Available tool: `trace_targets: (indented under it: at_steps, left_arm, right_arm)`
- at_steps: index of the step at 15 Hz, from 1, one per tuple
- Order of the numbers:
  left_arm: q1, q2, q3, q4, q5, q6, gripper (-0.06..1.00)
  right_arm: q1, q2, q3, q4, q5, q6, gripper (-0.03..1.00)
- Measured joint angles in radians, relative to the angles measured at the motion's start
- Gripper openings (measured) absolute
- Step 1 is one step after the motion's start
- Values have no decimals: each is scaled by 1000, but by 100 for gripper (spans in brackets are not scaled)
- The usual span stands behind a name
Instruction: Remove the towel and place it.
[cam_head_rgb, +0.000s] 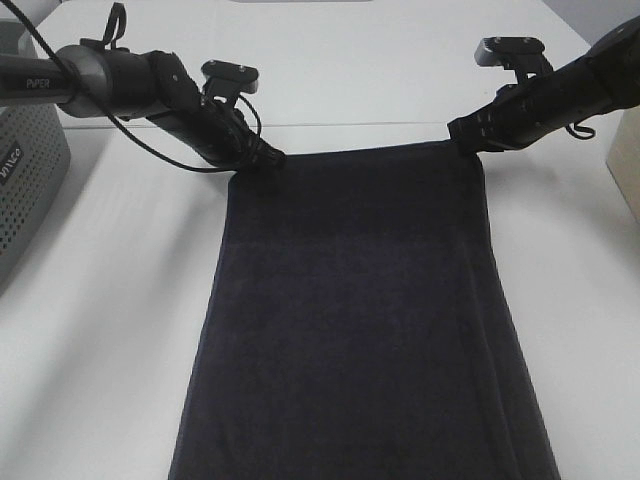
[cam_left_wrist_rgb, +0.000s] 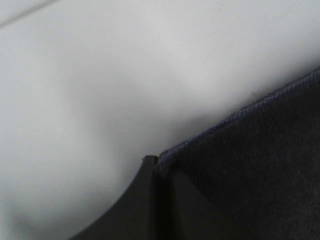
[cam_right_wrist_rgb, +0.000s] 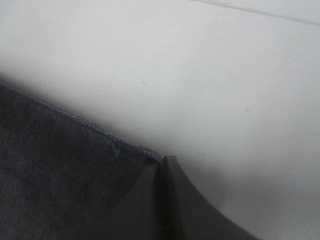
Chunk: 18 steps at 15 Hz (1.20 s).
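The towel (cam_head_rgb: 360, 320) is a large dark charcoal cloth stretched flat from the middle of the white table down past the near edge of the exterior high view. My left gripper (cam_head_rgb: 268, 157) is shut on its far left corner, and my right gripper (cam_head_rgb: 462, 138) is shut on its far right corner. In the left wrist view the shut left gripper (cam_left_wrist_rgb: 156, 162) pinches the hemmed corner of the towel (cam_left_wrist_rgb: 250, 170). In the right wrist view the shut right gripper (cam_right_wrist_rgb: 162, 161) pinches the other corner of the towel (cam_right_wrist_rgb: 55, 170).
A grey perforated basket (cam_head_rgb: 25, 170) stands at the left edge of the white table (cam_head_rgb: 110, 330). A pale box-like object (cam_head_rgb: 625, 165) shows at the right edge. A seam in the table (cam_head_rgb: 360, 122) runs across behind the grippers.
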Motion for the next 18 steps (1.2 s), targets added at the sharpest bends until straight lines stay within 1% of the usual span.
trace_targets:
  at_steps: [2, 4, 6, 8, 9, 11, 13, 14, 16, 18]
  left_arm:
    - [0, 0, -15, 62, -72, 0, 1]
    - [0, 0, -15, 87, -136, -1, 1]
    - [0, 0, -15, 92, -215, -27, 1]
    - [21, 0, -15, 92, -245, -63, 1]
    - [36, 0, -15, 92, -251, -77, 1]
    - [60, 0, -15, 92, -262, -83, 1]
    - [67, 6, -15, 92, -317, -85, 1]
    - [68, 16, -17, 95, -354, -85, 1]
    - [68, 41, -17, 95, -371, -85, 1]
    - [62, 92, -40, 94, -431, -85, 1]
  right_arm:
    - [0, 43, -77, 3, 2, -4, 1]
    - [1, 83, -146, 20, 2, -5, 1]
    - [1, 113, -210, 32, 2, -6, 1]
    - [16, 147, -285, 61, -4, -12, 1]
    - [29, 171, -327, 71, -13, -36, 1]
    - [51, 233, -414, 88, -23, -85, 1]
    - [65, 287, -487, 112, -47, -94, 1]
    - [71, 308, -506, 115, -69, -96, 1]
    - [76, 327, -515, 120, -95, -102, 1]
    - [83, 350, -515, 122, -163, -103, 1]
